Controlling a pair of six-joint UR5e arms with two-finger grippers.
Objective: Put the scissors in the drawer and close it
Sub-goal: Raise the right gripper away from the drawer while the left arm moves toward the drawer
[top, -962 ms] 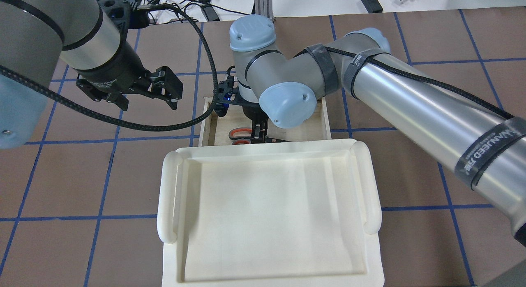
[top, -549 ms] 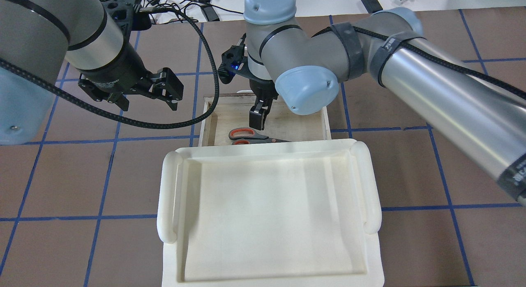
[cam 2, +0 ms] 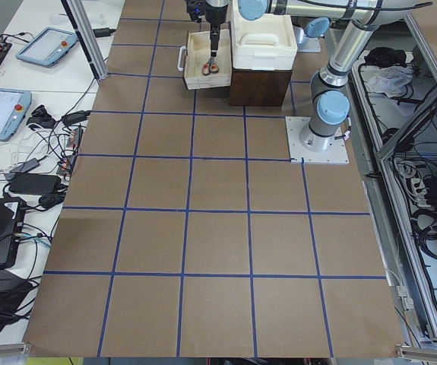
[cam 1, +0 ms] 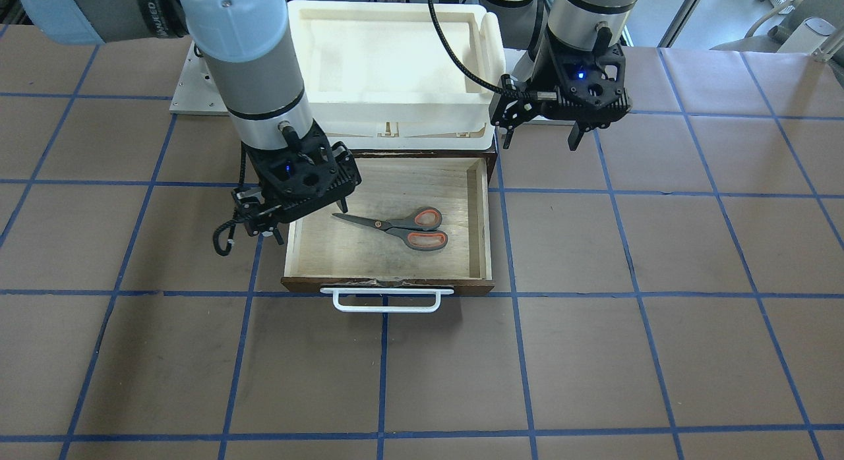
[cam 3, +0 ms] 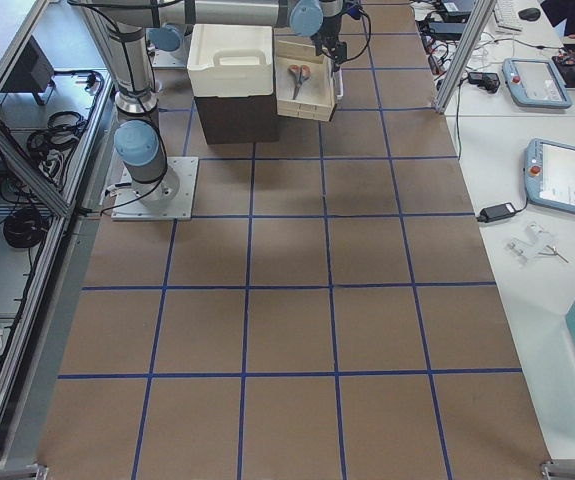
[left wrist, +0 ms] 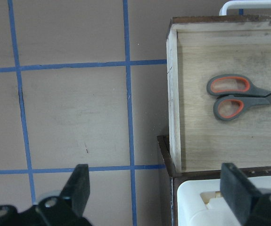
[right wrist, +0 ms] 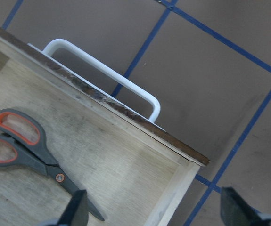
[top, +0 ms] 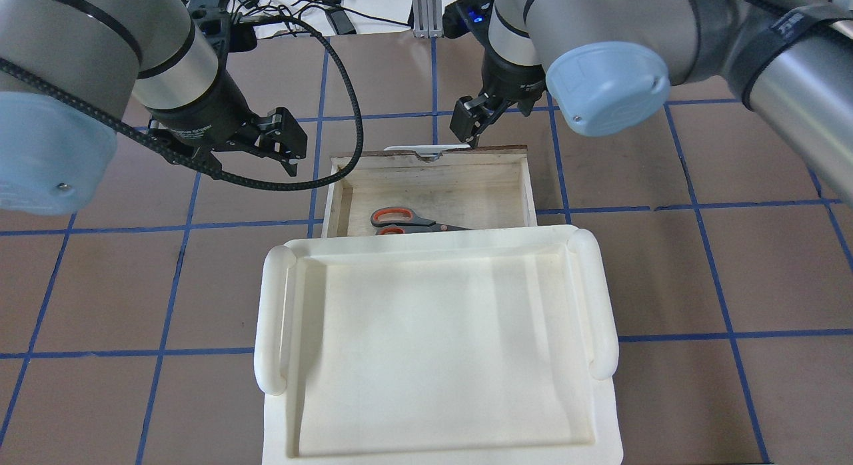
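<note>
The scissors (cam 1: 395, 228) (top: 406, 220), grey handles with orange-red loops, lie flat on the pale floor of the open drawer (cam 1: 395, 265) (top: 433, 178). The drawer's white bar handle (cam 1: 387, 300) (top: 426, 148) sticks out from its dark front. My right gripper (top: 470, 128) (cam 1: 302, 216) hangs open and empty above the drawer's front edge, beside the handle. In its wrist view the scissors (right wrist: 27, 146) lie below and well apart. My left gripper (top: 246, 158) (cam 1: 541, 140) (left wrist: 156, 193) is open and empty, hovering beside the drawer over the table, with the scissors (left wrist: 239, 96) off to its side.
A white tray-like bin (top: 433, 345) (cam 1: 389, 51) sits on top of the cabinet and covers the drawer's rear part. Brown table paper with blue grid lines (cam 1: 593, 354) spreads all around. Cables and devices (top: 320, 5) lie beyond the table's far edge.
My right gripper has lifted off the scissors and moved out to the drawer's front edge. The scissors stay lying in the drawer. The left arm has shifted only slightly.
</note>
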